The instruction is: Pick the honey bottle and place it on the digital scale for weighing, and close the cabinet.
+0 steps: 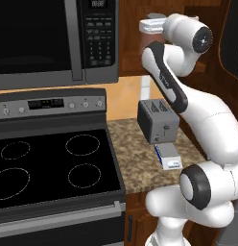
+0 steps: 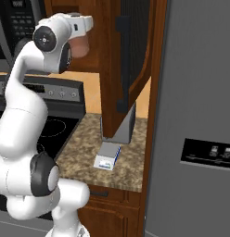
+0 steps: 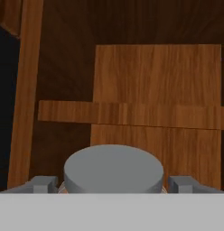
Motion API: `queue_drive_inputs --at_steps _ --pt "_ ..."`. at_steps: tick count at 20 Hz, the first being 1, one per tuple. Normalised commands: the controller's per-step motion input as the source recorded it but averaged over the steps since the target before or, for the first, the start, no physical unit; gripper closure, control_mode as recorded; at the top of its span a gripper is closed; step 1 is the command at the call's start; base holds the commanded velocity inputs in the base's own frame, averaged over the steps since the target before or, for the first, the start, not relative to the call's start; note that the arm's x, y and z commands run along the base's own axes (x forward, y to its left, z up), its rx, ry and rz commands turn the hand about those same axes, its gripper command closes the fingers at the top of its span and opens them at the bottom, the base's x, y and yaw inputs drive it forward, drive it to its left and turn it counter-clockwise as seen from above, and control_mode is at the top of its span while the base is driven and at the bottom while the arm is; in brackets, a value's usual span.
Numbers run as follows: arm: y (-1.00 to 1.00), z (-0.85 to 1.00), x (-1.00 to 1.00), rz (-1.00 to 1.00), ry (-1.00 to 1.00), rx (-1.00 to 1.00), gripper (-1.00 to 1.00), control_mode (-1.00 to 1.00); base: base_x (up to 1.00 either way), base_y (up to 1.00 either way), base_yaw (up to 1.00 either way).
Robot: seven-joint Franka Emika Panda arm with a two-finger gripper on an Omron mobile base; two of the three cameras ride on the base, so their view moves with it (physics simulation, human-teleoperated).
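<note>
The honey bottle point(image 3: 114, 168) shows its grey lid from above in the hand view. My gripper point(image 3: 113, 184) straddles it, with one finger point(image 3: 41, 184) pressed to each side of the reddish-brown jar. From the left base view the bottle point(image 1: 148, 39) hangs under my hand point(image 1: 152, 25) inside the cabinet opening. The right base view has the bottle point(image 2: 79, 47) below the gripper point(image 2: 81, 33), inside the cabinet point(image 2: 110, 69), whose door point(image 2: 131, 55) swings open. The digital scale point(image 1: 167, 156) point(image 2: 107, 157) lies flat on the counter with nothing on it.
A grey toaster point(image 1: 157, 120) stands just behind the scale. The microwave point(image 1: 53, 38) hangs above the black stove point(image 1: 49, 168) to the left. A grey fridge point(image 2: 195, 115) walls in the right side. The open door overhangs the counter point(image 2: 79, 157).
</note>
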Motion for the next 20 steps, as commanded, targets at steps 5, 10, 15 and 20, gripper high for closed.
queue_drive_inputs --at_steps 5,10,15,20 --pt "0.00 0.12 -1.00 0.00 0.12 0.00 1.00 -1.00 0.00 0.00 0.00" --pt "0.01 -0.55 -0.85 -0.12 0.47 0.00 1.00 -1.00 0.00 0.00 0.00" --pt "0.00 -1.00 -0.15 -0.04 0.08 0.11 1.00 -1.00 0.00 0.00 0.00" --pt "0.00 -0.98 0.07 -0.22 0.08 0.14 1.00 -1.00 0.00 0.00 0.00"
